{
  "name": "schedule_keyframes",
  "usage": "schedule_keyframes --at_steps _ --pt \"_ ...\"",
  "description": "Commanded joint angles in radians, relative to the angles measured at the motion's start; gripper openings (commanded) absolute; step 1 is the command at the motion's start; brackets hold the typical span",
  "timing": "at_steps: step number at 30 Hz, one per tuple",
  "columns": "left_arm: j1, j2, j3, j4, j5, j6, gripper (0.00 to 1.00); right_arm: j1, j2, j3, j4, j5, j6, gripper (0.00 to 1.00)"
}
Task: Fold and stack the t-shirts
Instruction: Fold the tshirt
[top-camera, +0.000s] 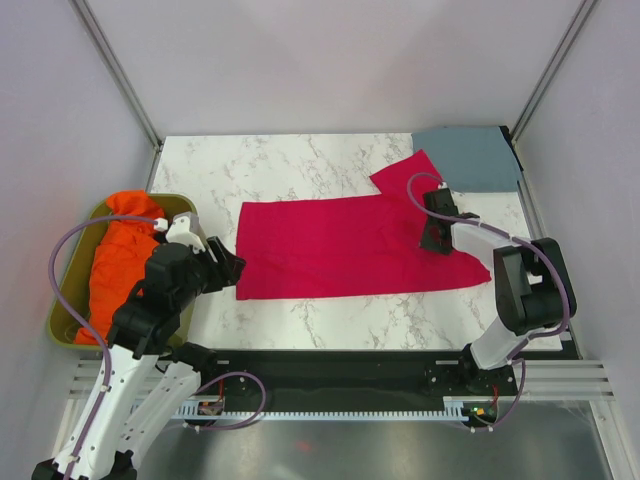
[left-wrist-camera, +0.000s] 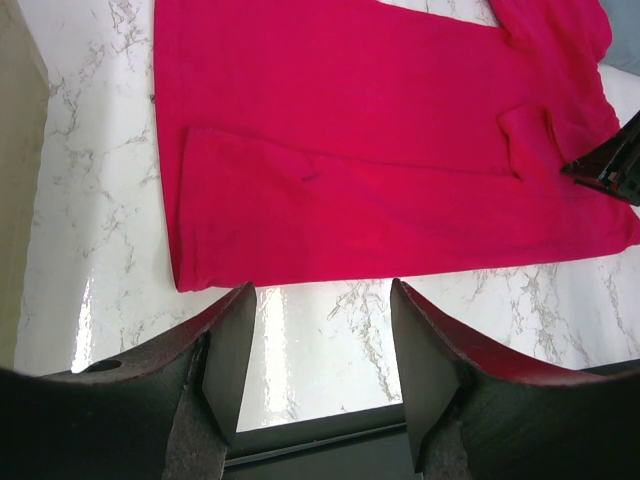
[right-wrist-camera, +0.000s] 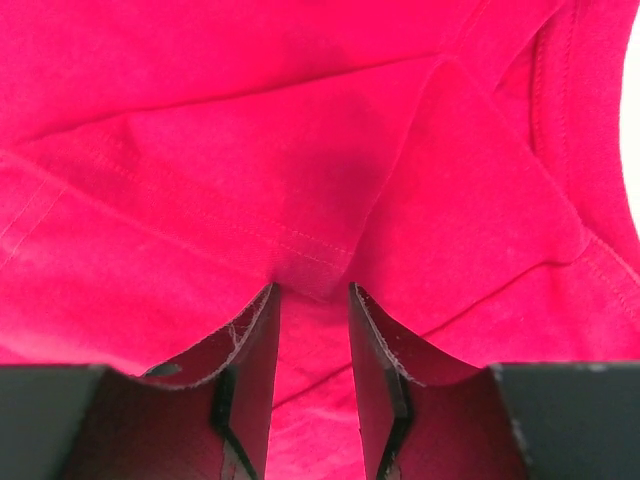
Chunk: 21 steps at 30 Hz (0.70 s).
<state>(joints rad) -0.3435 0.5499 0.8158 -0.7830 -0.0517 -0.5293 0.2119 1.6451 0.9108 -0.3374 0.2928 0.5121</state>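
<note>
The crimson-red t-shirt (top-camera: 350, 245) lies flat across the middle of the marble table, folded lengthwise, with one sleeve pointing to the back right. It fills much of the upper left wrist view (left-wrist-camera: 350, 150) and nearly all the right wrist view (right-wrist-camera: 250, 150). The slate blue-grey t-shirt (top-camera: 465, 158) lies as a folded rectangle in the back right corner. My left gripper (top-camera: 235, 265) (left-wrist-camera: 322, 290) is open and empty, just off the red shirt's near left corner. My right gripper (top-camera: 432, 243) (right-wrist-camera: 312, 290) stands on the shirt's right part, jaws a little apart, tips at a sleeve hem, cloth lying between them.
An olive bin (top-camera: 62, 300) at the left edge holds a heap of orange cloth (top-camera: 120, 250). A black rail (top-camera: 340, 365) runs along the near table edge. Metal frame posts stand at the back corners. The right gripper shows in the left wrist view (left-wrist-camera: 610, 170).
</note>
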Motion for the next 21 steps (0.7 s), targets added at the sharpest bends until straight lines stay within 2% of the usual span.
schedule_keyframes --at_steps 1,6,9,10,15,20,21 --pt "-0.002 0.007 -0.001 0.027 -0.022 0.032 0.63 -0.022 0.013 0.01 0.05 0.005 -0.001 0.4" --pt "-0.002 0.008 -0.003 0.028 -0.023 0.032 0.63 -0.042 0.028 0.023 0.061 -0.011 -0.02 0.37" --pt "-0.002 0.012 -0.003 0.027 -0.025 0.031 0.63 -0.049 0.044 0.033 0.067 -0.023 -0.027 0.26" --pt "-0.002 0.01 -0.001 0.025 -0.027 0.031 0.63 -0.052 0.047 0.036 0.067 -0.03 -0.029 0.19" --pt "-0.002 0.013 0.0 0.024 -0.031 0.029 0.63 -0.051 0.042 0.068 0.058 -0.035 -0.035 0.13" --pt "-0.002 0.016 0.0 0.025 -0.034 0.028 0.63 -0.049 0.048 0.143 -0.008 -0.008 -0.073 0.16" --pt "-0.002 0.015 0.0 0.024 -0.037 0.028 0.63 -0.051 0.058 0.172 -0.021 0.0 -0.079 0.2"
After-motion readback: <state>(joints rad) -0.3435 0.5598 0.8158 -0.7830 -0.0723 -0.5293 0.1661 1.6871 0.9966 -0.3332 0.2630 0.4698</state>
